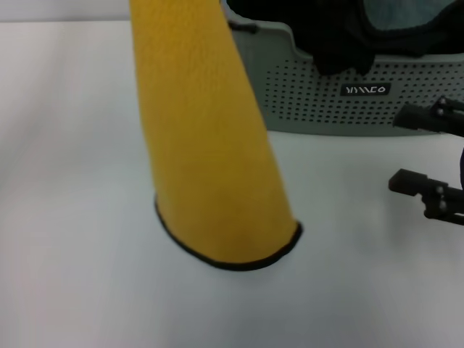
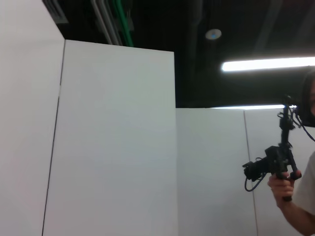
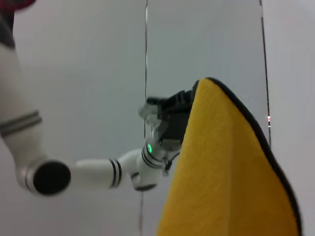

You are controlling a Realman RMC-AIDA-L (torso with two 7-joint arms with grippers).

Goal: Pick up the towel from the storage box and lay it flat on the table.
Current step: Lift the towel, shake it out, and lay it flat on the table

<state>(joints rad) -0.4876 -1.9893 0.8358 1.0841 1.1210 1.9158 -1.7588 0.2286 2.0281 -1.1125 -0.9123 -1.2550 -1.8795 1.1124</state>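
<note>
Left tool is up high, above the head view's top edge; right wrist view shows it at the top corner of the towel, seemingly clamped on that corner, tho the fingers themselves are hidden behind cloth, so can't tell for sure; the arm behind it is raised w/ elbow bent, white links running back toward the body.

Towel hangs straight down from that tool, yellow face toward the head cam, long axis near vertical; black-edged bottom hem curves just at or just above the counter, centre-left, nearer than the box; contact w/ the counter can't be told.

Key relation: cloth hangs below the left tool as a narrow folded drape, not spread; judged next need is a second grip on a free corner or a drag-and-lower so the hem lands first and the rest lays out flat; right arm is the closer helper, its tool to the right of the hem.

Right tool sits low at right edge, in front of the box, fingers apart, holding nothing; on the move.

Box is far right on the counter; dark cloth piled in it.
</note>
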